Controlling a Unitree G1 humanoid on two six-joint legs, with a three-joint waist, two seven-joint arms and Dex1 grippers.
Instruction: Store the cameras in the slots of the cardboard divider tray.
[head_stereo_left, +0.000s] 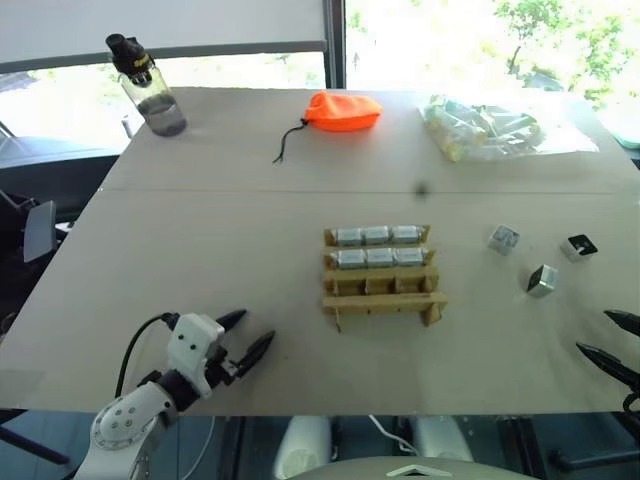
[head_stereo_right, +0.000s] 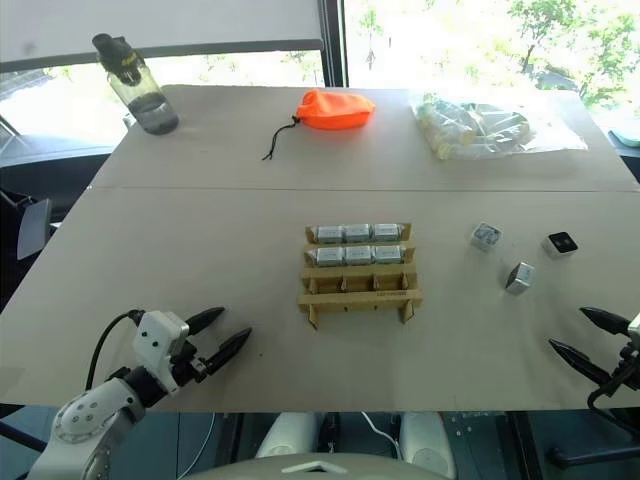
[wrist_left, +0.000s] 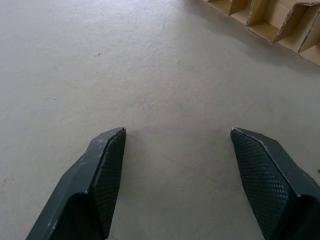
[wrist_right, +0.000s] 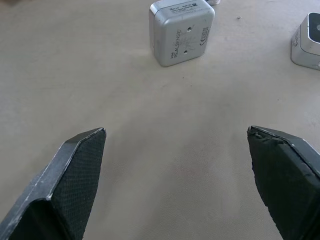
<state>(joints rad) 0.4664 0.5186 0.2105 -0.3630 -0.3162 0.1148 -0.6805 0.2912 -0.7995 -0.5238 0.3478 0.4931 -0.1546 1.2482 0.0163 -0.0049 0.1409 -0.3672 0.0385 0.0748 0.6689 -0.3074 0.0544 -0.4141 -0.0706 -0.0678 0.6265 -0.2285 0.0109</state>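
The cardboard divider tray stands mid-table; its two far rows hold several silver-grey cameras and its near row is empty. Three loose cameras lie to its right: one nearest the tray, one with its dark lens up, and one closer to me. My right gripper is open at the table's near right edge, just short of them; in the right wrist view a camera lies ahead of its open fingers. My left gripper is open and empty at the near left, pointing toward the tray.
At the far side of the table are a water bottle at the left, an orange drawstring pouch in the middle, and a clear plastic bag of pale tubes at the right.
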